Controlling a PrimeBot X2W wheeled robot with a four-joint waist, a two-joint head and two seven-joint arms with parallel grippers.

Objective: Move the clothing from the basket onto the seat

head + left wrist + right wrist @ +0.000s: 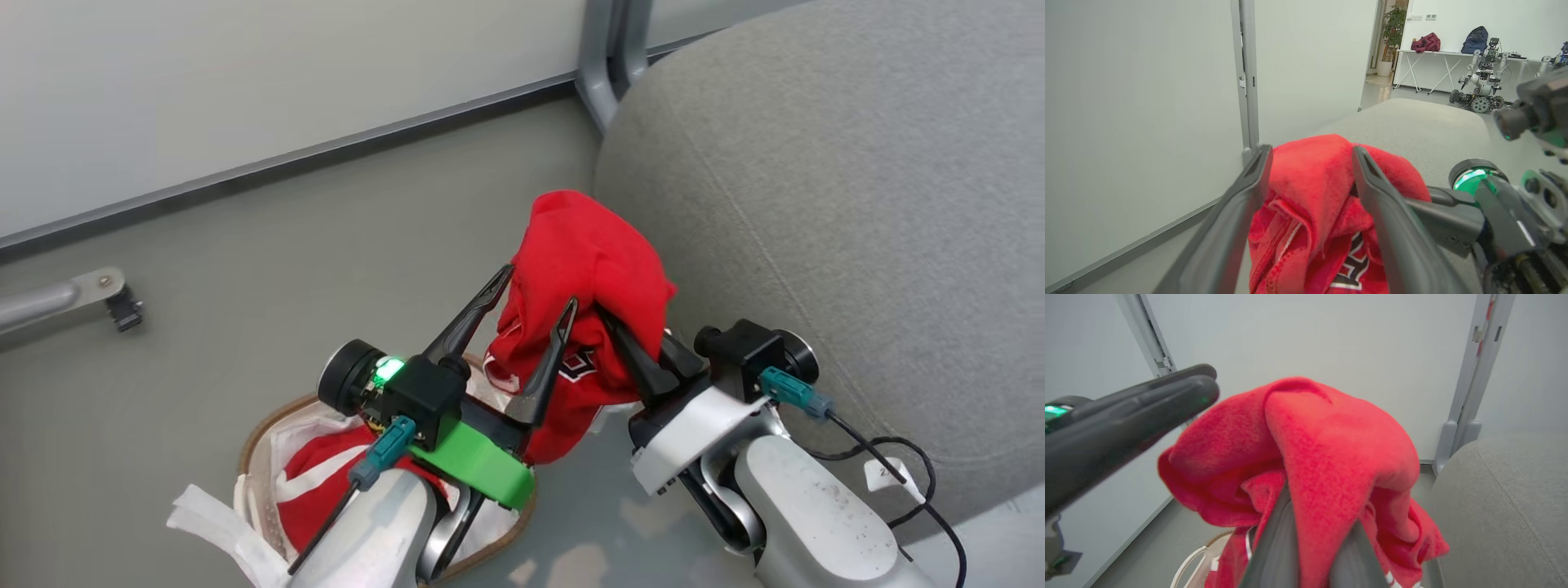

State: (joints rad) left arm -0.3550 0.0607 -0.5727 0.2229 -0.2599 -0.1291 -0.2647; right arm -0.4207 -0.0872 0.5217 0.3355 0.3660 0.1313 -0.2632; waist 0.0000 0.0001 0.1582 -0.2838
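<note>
One piece of the red clothing [588,253] hangs lifted above the floor, between the basket [261,433] and the grey seat [816,204]. My right gripper [624,327] is shut on it, its fingertips buried under the cloth [1323,457]. My left gripper [540,286] is open, and its two fingers [1249,192] straddle a fold of the same garment [1310,183]. I cannot tell whether they touch it. A second red garment with white stripes [318,474] lies in the basket, partly hidden by my left forearm. The basket's rim [1196,559] shows below the hanging cloth.
A pale wall with a dark baseboard runs behind. A grey metal post [608,65] stands at the seat's far corner. A metal leg with a caster [114,302] sticks in at the left. Another robot [1482,85] stands far off.
</note>
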